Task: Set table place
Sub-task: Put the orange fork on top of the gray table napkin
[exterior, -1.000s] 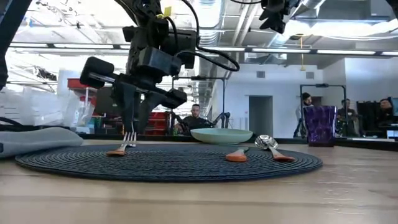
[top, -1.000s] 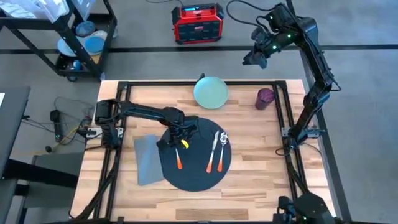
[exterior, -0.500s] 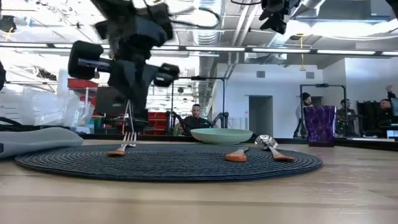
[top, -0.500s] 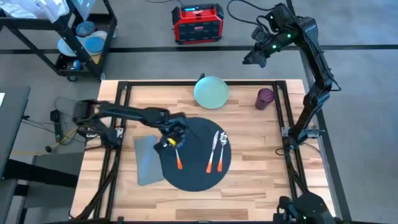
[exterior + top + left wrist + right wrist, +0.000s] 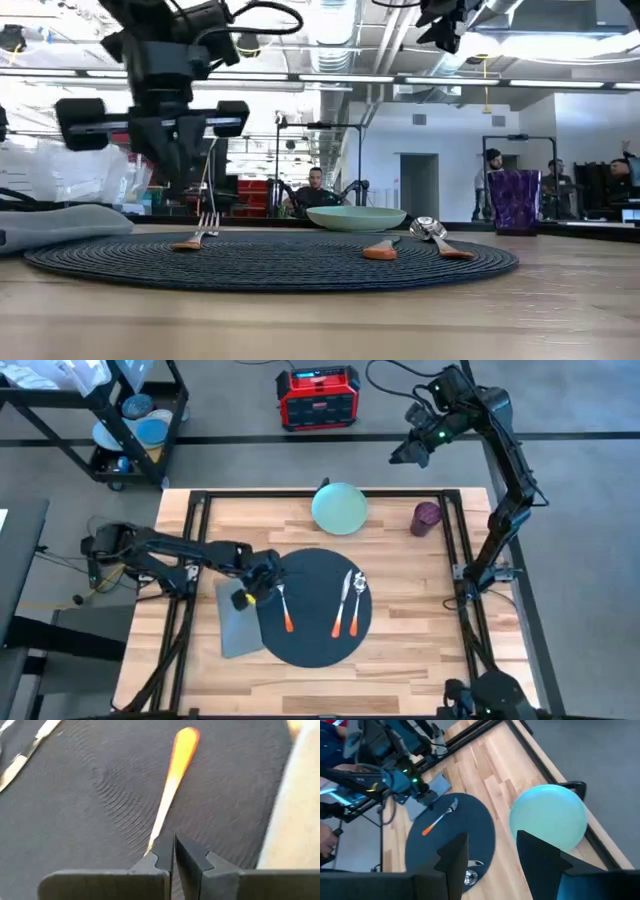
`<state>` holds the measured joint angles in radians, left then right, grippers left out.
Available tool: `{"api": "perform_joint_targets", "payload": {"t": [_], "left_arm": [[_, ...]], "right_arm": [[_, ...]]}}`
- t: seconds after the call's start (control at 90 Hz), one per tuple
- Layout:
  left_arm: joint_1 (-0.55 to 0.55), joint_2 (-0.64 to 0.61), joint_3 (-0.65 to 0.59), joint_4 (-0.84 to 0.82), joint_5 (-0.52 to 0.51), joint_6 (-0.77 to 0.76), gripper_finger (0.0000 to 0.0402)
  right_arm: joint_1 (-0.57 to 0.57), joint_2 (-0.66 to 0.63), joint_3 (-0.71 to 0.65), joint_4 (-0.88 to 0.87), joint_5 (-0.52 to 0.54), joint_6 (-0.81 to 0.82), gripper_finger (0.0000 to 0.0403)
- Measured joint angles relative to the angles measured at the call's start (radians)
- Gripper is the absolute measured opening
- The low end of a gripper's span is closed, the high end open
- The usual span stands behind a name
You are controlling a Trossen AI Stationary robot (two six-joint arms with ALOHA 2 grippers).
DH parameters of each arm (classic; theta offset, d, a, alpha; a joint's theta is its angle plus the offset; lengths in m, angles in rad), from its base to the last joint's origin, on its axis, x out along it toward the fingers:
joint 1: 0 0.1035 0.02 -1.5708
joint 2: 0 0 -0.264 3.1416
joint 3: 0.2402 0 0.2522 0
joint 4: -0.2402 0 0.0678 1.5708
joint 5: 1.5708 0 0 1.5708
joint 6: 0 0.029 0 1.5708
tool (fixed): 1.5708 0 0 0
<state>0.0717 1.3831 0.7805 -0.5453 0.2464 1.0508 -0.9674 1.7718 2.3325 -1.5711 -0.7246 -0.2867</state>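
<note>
The round black-grey place (image 5: 318, 622) lies on the light-wood table (image 5: 420, 610). On its left part a fork (image 5: 284, 607) with an orange handle (image 5: 181, 747) rests flat; a knife (image 5: 343, 603) and a spoon (image 5: 357, 598) lie on its right part. My left gripper (image 5: 173, 849) hangs shut a little above the fork's tine end, over the place's left edge (image 5: 262, 582), and touches nothing. My right gripper (image 5: 492, 855) is open, raised high beyond the table's far right corner (image 5: 408, 452).
A grey napkin (image 5: 236, 620) lies just left of the place. A pale green plate (image 5: 338, 508) and a purple cup (image 5: 426, 517) stand by the far edge. Black framing (image 5: 455, 550) runs along the table's sides. A black cart (image 5: 120, 420) and people (image 5: 315, 190) are beyond it.
My left gripper has gone up from the fork's tine end and toward the table's left edge, turning about as it went. The fork has stayed flat on the place. My right arm has kept still.
</note>
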Motion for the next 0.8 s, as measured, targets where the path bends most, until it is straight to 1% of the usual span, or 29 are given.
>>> {"api": "perform_joint_targets", "payload": {"t": [0.122, 0.244, 0.333, 0.6, 0.689, 0.8], "left_arm": [[0.029, 0.048, 0.04, -0.07, 0.025, 0.024, 0.0], [0.033, 0.132, 0.084, -0.15, 0.026, 0.105, 0.0], [0.028, 0.19, 0.118, -0.205, 0.016, 0.122, 0.0006], [0.043, 0.207, 0.249, -0.226, 0.013, 0.046, 0.0064], [0.044, 0.206, 0.255, -0.236, 0.036, 0.028, 0.0083], [0.03, 0.23, 0.253, -0.27, 0.038, 0.034, 0.0101]], "right_arm": [[0.006, 0.0, 0.0, 0.001, -0.011, -0.007, 0.0156], [0.006, 0.0, 0.0, 0.0, -0.012, -0.01, 0.0156], [0.006, 0.0, 0.0, 0.0, -0.012, -0.014, 0.0156], [0.006, 0.0, 0.0, 0.0, -0.012, -0.037, 0.0156], [0.006, 0.0, 0.0, 0.0, -0.012, -0.037, 0.0156], [0.006, 0.0, 0.0, 0.0, -0.012, -0.038, 0.0156]]}}
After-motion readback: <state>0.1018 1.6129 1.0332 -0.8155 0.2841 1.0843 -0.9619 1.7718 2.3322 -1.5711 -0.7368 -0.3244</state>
